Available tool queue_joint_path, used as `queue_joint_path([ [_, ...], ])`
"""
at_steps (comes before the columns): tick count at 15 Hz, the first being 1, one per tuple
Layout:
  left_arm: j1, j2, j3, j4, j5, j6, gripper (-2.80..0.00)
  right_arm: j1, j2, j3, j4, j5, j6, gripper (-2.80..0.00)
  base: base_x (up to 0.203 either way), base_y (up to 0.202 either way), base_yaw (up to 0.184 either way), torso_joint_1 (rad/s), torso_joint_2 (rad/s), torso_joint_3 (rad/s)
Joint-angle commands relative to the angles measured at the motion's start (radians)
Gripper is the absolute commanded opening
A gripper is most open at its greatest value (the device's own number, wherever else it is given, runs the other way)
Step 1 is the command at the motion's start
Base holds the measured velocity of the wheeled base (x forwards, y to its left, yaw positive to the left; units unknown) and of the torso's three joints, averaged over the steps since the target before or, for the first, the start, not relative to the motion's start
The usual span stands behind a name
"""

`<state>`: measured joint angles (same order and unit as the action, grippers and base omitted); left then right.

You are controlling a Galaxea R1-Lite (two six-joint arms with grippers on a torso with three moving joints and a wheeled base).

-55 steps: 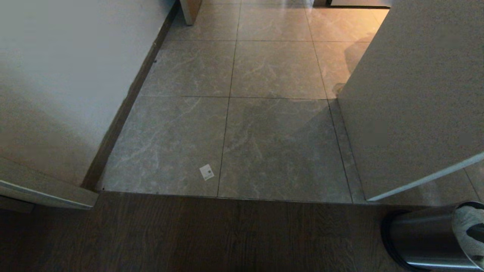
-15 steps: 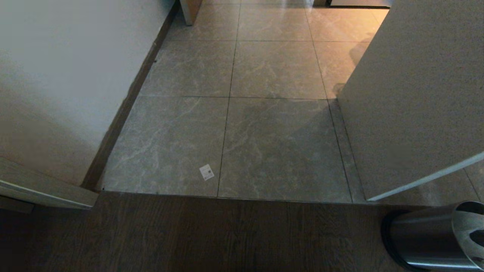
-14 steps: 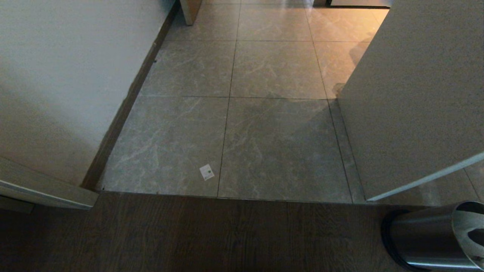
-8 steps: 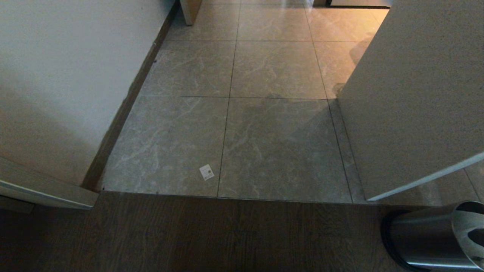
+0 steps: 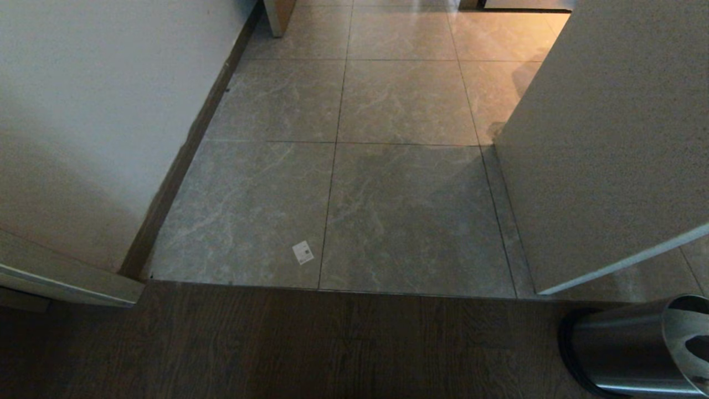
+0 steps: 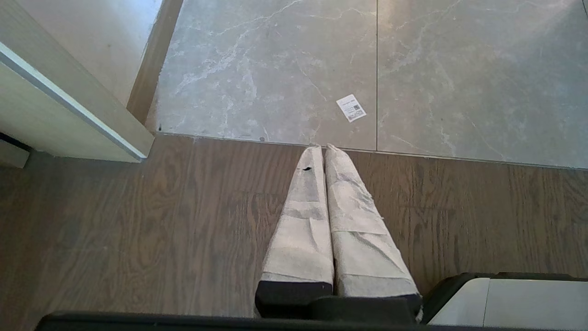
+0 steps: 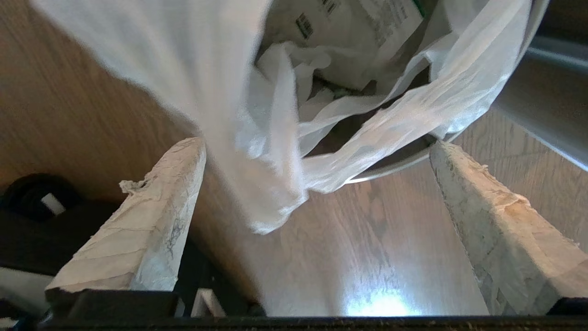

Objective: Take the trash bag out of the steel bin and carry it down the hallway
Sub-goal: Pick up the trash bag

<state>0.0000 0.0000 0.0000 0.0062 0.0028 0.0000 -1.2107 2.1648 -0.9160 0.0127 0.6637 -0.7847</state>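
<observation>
Right wrist view: right gripper (image 7: pixel 317 151) wide open, trash bag (image 7: pixel 257 138) loose between fingers, draped over steel bin (image 5: pixel 637 349) rim. Step: grasp. Next: close on bunched plastic, lift. Left gripper (image 6: pixel 320 148) closed, parked.

The steel bin (image 5: pixel 637 349) stands on dark wood flooring (image 5: pixel 277 343), possibly lined white.

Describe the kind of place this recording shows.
Probably a home or apartment doorway: dark wood flooring meets the hallway tiles, with a white wall, a baseboard and the steel bin beside the opening.
</observation>
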Motion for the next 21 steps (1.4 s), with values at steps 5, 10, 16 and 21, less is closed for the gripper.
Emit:
queue_joint_path([
  [5, 0.000, 0.000, 0.000, 0.000, 0.000, 0.000, -2.80, -0.001, 0.038, 0.012, -0.023, 0.119, 0.019, 0.00, 0.000, 0.000, 0.000, 0.000, 0.00, 0.000],
  [10, 0.000, 0.000, 0.000, 0.000, 0.000, 0.000, -2.80, -0.001, 0.054, 0.012, -0.020, 0.173, 0.033, 0.00, 0.000, 0.000, 0.000, 0.000, 0.00, 0.000],
  [16, 0.000, 0.000, 0.000, 0.000, 0.000, 0.000, -2.80, -0.001, 0.079, -0.001, -0.036, 0.202, 0.032, 0.00, 0.000, 0.000, 0.000, 0.000, 0.00, 0.000],
  [21, 0.000, 0.000, 0.000, 0.000, 0.000, 0.000, -2.80, 0.000, 0.090, -0.004, -0.053, 0.219, 0.024, -2.80, 0.000, 0.000, 0.000, 0.000, 0.00, 0.000],
])
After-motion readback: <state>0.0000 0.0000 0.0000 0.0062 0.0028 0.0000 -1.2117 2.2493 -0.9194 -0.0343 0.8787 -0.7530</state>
